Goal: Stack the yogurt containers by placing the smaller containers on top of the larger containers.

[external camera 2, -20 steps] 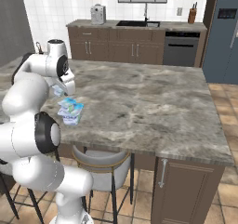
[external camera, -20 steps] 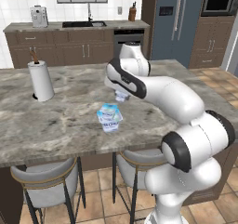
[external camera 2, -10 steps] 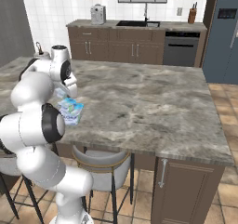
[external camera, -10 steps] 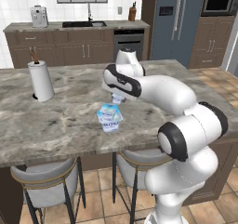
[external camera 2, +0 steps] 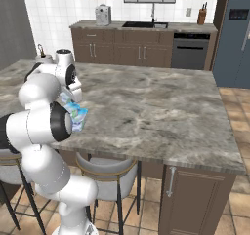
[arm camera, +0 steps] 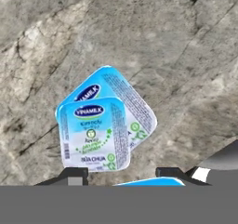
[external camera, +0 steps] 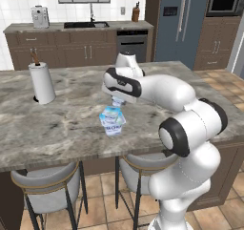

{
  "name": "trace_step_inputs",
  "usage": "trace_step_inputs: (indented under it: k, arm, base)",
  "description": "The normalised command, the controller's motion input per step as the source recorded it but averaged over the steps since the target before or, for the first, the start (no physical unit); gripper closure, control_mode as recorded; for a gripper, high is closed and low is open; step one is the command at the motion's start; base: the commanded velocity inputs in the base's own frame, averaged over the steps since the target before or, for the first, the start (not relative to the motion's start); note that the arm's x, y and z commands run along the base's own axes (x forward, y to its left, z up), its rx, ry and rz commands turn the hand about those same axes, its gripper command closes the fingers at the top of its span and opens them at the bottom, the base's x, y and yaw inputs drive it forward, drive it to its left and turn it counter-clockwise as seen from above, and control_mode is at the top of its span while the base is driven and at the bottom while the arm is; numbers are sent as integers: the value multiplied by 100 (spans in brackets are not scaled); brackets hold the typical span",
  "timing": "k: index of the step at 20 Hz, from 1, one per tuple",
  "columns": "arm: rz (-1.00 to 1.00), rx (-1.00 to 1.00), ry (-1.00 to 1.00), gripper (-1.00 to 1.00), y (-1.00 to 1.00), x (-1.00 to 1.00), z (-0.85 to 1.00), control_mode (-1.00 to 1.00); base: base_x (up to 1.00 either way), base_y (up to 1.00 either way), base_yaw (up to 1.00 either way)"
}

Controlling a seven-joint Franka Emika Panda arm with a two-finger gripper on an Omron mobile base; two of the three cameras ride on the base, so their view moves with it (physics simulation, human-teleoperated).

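The larger container [arm camera: 137, 109], a squarish white tub with a light-blue lid, stands on the marble island counter [external camera: 66, 129]. One smaller container [arm camera: 93, 134] rests on its lid, turned a little askew. This stack [external camera: 112, 121] sits near the counter's front edge and also shows in the right base view [external camera 2: 78, 116]. My gripper [external camera: 117, 101] hovers just above and behind the stack, shut on a second smaller container; a sliver of its blue lid [arm camera: 148, 182] shows between the fingertips [arm camera: 74, 174]. Most of the held cup is hidden.
A paper towel roll [external camera: 42, 82] stands on the counter far to the left. Two stools [external camera: 47, 195] sit under the counter's front edge. My own arm [external camera 2: 46, 90] arches over the middle of the island.
The hand has crept left and slightly down toward the stack, and the arm's elbow has swung. The stacked tub and cup have not moved.
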Motion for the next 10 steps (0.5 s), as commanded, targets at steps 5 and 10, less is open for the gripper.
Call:
trace_step_inputs:
  k: [5,10]
  arm:
    - [0,0,0,100,1,2,-4,-100]
    - [0,0,0,100,0,0,-6,-100]
  base:
    - [0,0,0]
    - [0,0,0]
